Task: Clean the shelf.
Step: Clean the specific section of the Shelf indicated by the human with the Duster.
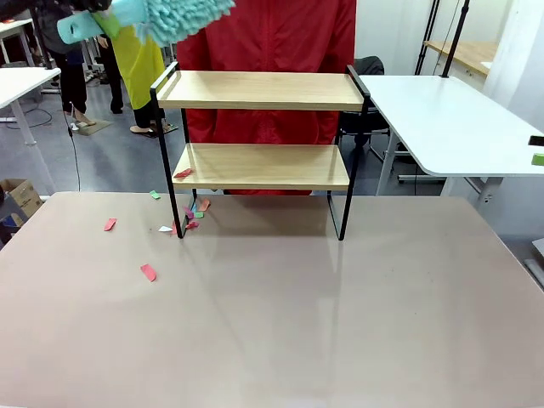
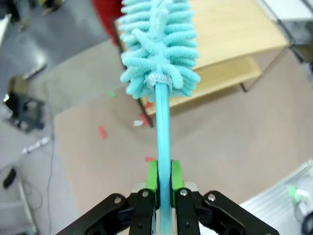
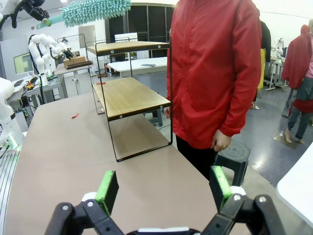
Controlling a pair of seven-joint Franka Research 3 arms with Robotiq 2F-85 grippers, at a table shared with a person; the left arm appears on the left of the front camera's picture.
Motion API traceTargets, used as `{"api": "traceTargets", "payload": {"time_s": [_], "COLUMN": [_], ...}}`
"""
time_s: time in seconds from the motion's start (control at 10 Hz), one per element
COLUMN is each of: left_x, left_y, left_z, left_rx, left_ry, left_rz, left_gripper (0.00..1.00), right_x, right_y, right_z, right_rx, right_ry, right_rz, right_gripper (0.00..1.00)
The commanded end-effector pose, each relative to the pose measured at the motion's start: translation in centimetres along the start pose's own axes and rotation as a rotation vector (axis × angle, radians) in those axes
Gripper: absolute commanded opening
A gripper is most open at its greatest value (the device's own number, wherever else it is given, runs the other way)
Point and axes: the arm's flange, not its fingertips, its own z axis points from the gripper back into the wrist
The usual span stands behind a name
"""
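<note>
**Duster raised above the shelf; top board looking clean, lower board not**

The left gripper (image 2: 164,169) is holding the thin handle of a turquoise microfiber duster (image 2: 159,44), with its green pads pressing narrowly on both sides of the handle. In the front view the duster head is hanging in the air at about 11 o'clock from the shelf (image 1: 259,89), not touching it. The shelf is standing at the far side of the table (image 1: 340,323), just in front of a person in a red jacket (image 3: 215,68). The right gripper (image 3: 164,187) is waiting with its fingers wide apart and holding nothing.

The top board is showing no scraps. On the lower board a red paper scrap (image 1: 183,173) is lying at the 9 o'clock end. Several coloured scraps (image 1: 194,214) are lying on the table around the front leg at 7 o'clock. I judge the work as about half done: the lower board is waiting for sweeping.
</note>
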Motion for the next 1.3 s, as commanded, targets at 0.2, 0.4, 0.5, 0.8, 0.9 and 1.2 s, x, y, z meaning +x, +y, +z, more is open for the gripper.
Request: {"api": "traceTargets", "payload": {"time_s": [0.2,0.4,0.5,0.8,0.9,1.2], "left_x": [-0.9,-0.5,0.1,2.0,2.0,-1.3], "left_y": [3.6,4.2,4.0,2.2,2.0,3.2], "left_z": [-0.8,-2.0,-2.6,-3.7,-4.2,-6.2], "left_rx": [-0.352,-0.409,-0.449,-0.445,-0.436,-0.452], "left_ry": [-0.087,-0.008,0.021,0.142,0.193,0.416], "left_rz": [-0.312,-0.606,-0.693,-0.865,-0.91,-1.028], "left_gripper": [0.13,0.13,0.13,0.13,0.13,0.13], "right_x": [0.4,0.4,0.4,0.4,0.4,0.4], "right_y": [0.1,0.1,0.1,0.1,0.1,0.1], "right_z": [-0.1,-0.1,-0.1,-0.1,-0.1,-0.1], "right_rx": [0.002,0.002,0.002,0.002,0.002,0.002], "right_ry": [0.001,0.001,0.001,0.001,0.001,0.001], "right_rz": [0.007,0.007,0.007,0.007,0.007,0.007], "right_gripper": [1.0,1.0,1.0,1.0,1.0,1.0]}}
